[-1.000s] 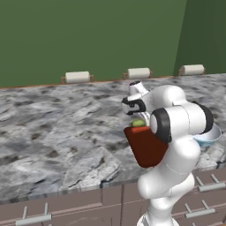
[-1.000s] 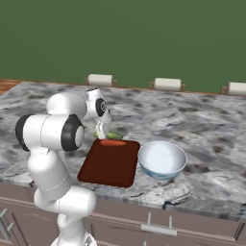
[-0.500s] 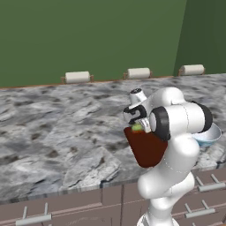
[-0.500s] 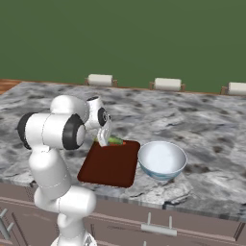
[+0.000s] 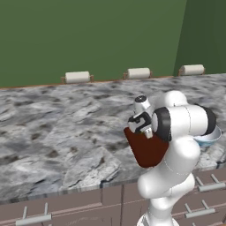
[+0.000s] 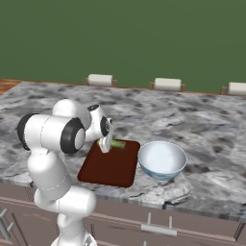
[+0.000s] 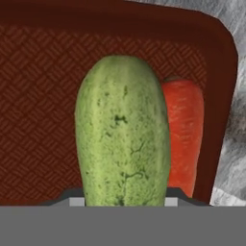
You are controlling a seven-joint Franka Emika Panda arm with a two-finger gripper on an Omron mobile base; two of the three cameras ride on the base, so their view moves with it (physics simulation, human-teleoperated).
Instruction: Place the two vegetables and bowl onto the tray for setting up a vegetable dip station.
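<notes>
My gripper (image 6: 104, 145) is shut on the green cucumber-like vegetable (image 7: 122, 139), which hangs low over the far end of the dark reddish-brown tray (image 6: 108, 168). In the right base view the green piece (image 6: 116, 143) sticks out beside the fingers. The red vegetable (image 7: 182, 134) lies on the tray (image 7: 43, 96) right beside the cucumber, near the tray's rim. The pale bluish-grey bowl (image 6: 162, 160) stands upright on the counter just right of the tray. In the left base view the gripper (image 5: 141, 126) hovers at the tray's (image 5: 148, 152) far edge, and the arm hides most of the bowl (image 5: 207, 139).
The grey marbled counter (image 6: 206, 129) stretches wide behind and left of the tray. Three white rolls (image 6: 100, 79) sit along the back edge against the green wall. Drawer fronts with handles (image 6: 158, 229) run below the counter's front edge.
The hand has come forward and down over the tray's far end, carrying the green vegetable with it. The tray, red piece and bowl have stayed put.
</notes>
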